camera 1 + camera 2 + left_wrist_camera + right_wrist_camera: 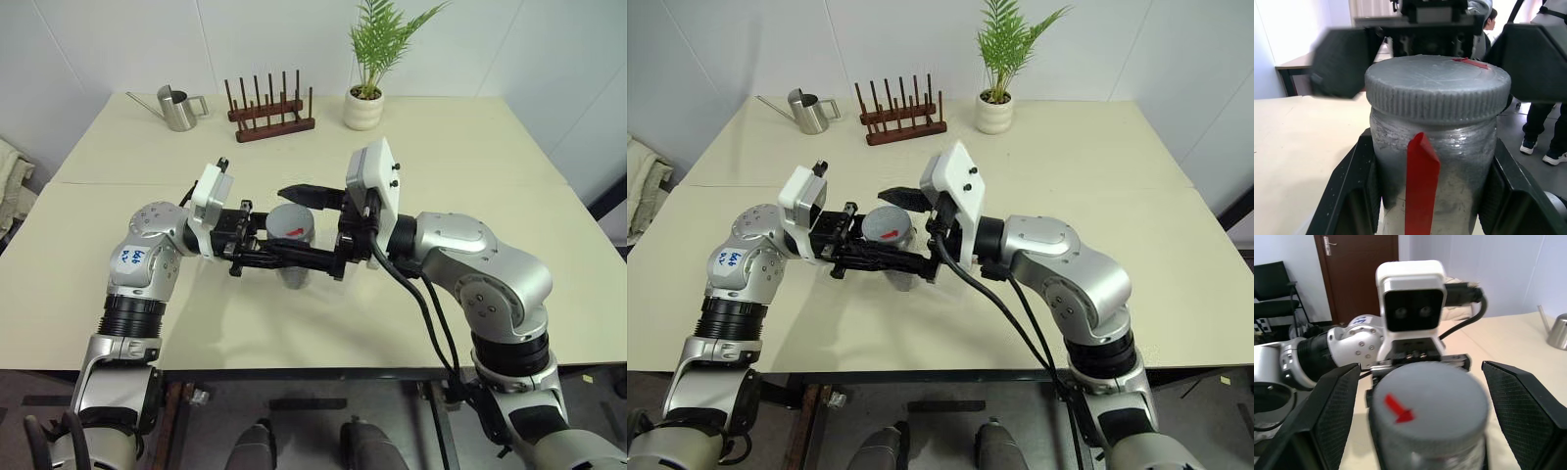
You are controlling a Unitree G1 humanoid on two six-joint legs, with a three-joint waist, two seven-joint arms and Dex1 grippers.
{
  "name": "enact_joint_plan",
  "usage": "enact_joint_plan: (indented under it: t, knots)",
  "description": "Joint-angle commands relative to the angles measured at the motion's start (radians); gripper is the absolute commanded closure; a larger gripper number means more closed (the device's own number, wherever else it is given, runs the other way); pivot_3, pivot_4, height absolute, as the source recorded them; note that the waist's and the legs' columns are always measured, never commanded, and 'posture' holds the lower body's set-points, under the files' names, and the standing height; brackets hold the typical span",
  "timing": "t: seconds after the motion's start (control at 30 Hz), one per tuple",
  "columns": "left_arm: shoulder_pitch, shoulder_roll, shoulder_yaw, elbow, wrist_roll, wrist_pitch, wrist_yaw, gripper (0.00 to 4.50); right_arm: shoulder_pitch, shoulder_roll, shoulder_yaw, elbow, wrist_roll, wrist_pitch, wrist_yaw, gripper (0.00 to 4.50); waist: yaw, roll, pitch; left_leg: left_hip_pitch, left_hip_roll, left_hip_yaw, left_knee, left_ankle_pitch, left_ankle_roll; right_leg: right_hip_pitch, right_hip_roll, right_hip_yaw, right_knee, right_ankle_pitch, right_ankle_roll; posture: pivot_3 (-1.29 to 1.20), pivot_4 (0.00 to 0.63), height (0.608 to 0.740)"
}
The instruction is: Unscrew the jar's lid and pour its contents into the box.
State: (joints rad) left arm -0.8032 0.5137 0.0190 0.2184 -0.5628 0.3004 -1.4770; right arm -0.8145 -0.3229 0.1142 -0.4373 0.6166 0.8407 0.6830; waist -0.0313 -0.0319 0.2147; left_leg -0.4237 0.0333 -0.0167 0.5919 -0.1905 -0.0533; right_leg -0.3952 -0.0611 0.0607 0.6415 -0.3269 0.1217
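The jar (293, 257) is a silvery canister with a red strip, held upright above the table. My left gripper (1430, 142) is shut on its body from the left, one finger (1349, 196) on each side. The grey ribbed lid (291, 222) with a red arrow mark sits on the jar's top (1430, 406). My right gripper (1420, 377) reaches in from the right at lid height and is open. Its fingers (1332, 406) stand wide on both sides of the lid without touching it. The contents are hidden inside the jar. The box is faintly visible on the table below the jar.
At the back of the cream table (490, 157) stand a steel watering can (177, 108), a dark wooden peg rack (270, 115) and a potted fern (365, 98). A person (1542, 122) stands beyond the table's edge.
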Motion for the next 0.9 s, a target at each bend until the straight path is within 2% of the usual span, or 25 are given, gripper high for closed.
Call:
enact_joint_plan:
  t: [0.03, 0.43, 0.9]
  knots:
    - [-0.026, 0.0, -0.007, -0.018, 0.005, -0.027, -0.014, 2.5, -0.032, 0.023, 0.01, 0.013, -0.011, -0.041, -0.014, 0.34, 0.0, 0.0, 0.0, 0.0, 0.0, 0.0, 0.0, 0.0, 0.0, 0.0, 0.0, 0.0, 0.0, 0.0, 0.0, 0.0, 0.15, 0.74]
    - [-0.016, -0.019, -0.004, -0.041, -0.004, -0.029, 0.004, 2.5, -0.065, 0.047, 0.026, 0.076, -0.047, -0.072, -0.036, 0.34, 0.0, 0.0, 0.0, 0.0, 0.0, 0.0, 0.0, 0.0, 0.0, 0.0, 0.0, 0.0, 0.001, 0.0, 0.0, 0.0, 0.15, 0.74]
    - [0.01, 0.037, 0.025, -0.04, -0.014, -0.006, 0.016, 2.5, 0.011, -0.153, -0.073, 0.009, -0.018, -0.012, -0.041, 0.34, 0.001, 0.0, 0.0, 0.0, 0.0, 0.0, 0.0, 0.0, 0.0, -0.001, 0.0, 0.0, 0.0, 0.0, 0.0, 0.0, 0.15, 0.74]
